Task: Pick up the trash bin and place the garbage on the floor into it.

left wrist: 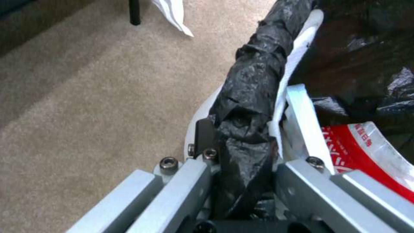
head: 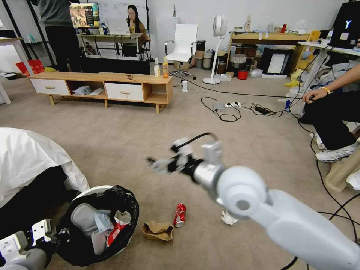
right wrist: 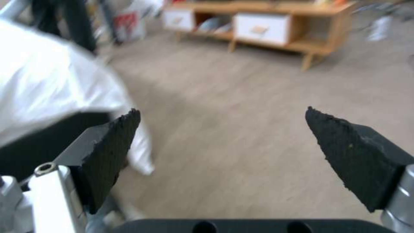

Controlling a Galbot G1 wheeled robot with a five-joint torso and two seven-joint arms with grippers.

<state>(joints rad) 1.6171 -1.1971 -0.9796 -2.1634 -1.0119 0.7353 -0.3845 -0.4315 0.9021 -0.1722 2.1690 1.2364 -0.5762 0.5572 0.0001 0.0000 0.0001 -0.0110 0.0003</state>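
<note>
From the head view, the trash bin (head: 98, 221) sits tilted at lower left, held by the left gripper (head: 52, 236), a red wrapper already inside; the red can (head: 179, 215), brown cardboard (head: 158, 230) and a tissue (head: 228, 218) lie beside it on the floor (head: 123, 150), the right gripper (head: 159, 165) raised above them. In the left wrist view the fingers (left wrist: 297, 110) pinch the bagged rim; the right wrist view shows black pads (right wrist: 116, 145) spread wide, empty. The bin looks secured; next, I judge, lowering onto a piece.

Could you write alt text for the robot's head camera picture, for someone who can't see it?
The left gripper holds the tilted trash bin by its rim, while the open right gripper hovers over the floor. A red soda can, torn brown cardboard and a white tissue lie beside the bin.
</note>
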